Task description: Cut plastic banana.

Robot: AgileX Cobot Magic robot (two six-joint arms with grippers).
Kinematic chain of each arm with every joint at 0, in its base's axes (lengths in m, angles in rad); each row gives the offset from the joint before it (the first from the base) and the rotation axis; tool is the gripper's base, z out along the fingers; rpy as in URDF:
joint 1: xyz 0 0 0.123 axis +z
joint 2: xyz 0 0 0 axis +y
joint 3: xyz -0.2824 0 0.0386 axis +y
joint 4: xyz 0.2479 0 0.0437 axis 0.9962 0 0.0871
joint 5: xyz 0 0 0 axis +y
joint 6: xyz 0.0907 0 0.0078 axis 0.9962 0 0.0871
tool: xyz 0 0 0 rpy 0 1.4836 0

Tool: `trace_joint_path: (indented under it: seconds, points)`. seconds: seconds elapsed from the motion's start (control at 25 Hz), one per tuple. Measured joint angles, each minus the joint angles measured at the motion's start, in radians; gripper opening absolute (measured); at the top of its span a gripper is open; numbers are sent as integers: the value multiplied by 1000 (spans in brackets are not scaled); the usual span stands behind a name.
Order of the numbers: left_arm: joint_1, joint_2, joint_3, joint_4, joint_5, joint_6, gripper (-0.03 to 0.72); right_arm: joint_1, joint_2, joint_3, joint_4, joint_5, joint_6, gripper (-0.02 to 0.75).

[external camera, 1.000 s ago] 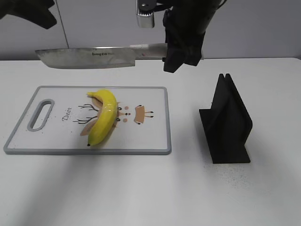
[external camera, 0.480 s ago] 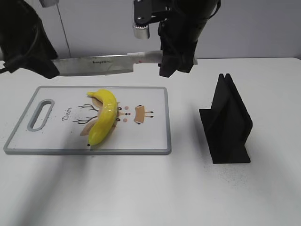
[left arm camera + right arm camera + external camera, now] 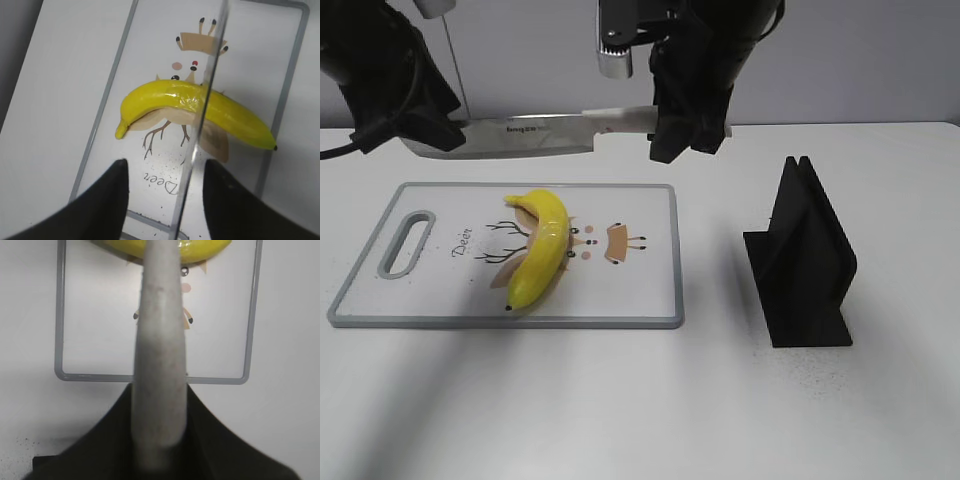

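A yellow plastic banana [image 3: 540,250] lies on the white cutting board [image 3: 630,290]. My right gripper [image 3: 685,130] is shut on the pale handle of a large knife [image 3: 520,135] and holds it level above the board's far edge, blade pointing left. The handle [image 3: 160,365] fills the right wrist view, with the banana [image 3: 200,247] at the top. My left gripper [image 3: 425,130] is open at the blade's tip. In the left wrist view the thin blade [image 3: 204,100] runs between the open fingers [image 3: 166,167], nearer the right one, above the banana [image 3: 165,97].
A black slotted knife holder [image 3: 805,260] stands upright on the table to the right of the board. The board has a handle slot [image 3: 408,240] at its left end and a deer drawing under the banana.
My left arm has come down from the upper left to the blade's tip. The right gripper has lowered the knife slightly and shifted it left. The banana has not moved.
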Motion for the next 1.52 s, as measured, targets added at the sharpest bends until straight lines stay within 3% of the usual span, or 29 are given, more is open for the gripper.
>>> trace_joint_path:
  seconds: [0.24, 0.32, 0.48, 0.56, 1.04, 1.52]
  points:
    - [0, 1, 0, -1, 22, 6, 366, 0, 0, 0, 6, -3, -1, 183]
    - [0, 1, 0, 1, 35, 6, 296, 0, 0, 0, 7, -3, -2, 183]
    - [0, 2, 0, 15, 45, 7, 76, 0, 0, 0, 7, -6, -2, 183]
    - [0, 10, 0, 18, 47, 9, 30, 0, 0, 0, 7, -8, -5, 183]
    - [1, 73, 0, 31, -3, 22, 15, -1, 14, 0, 10, -75, -23, 183]
    - [1, 292, 0, 32, -136, 31, 17, -1, 179, -6, -34, -143, 16, 183]
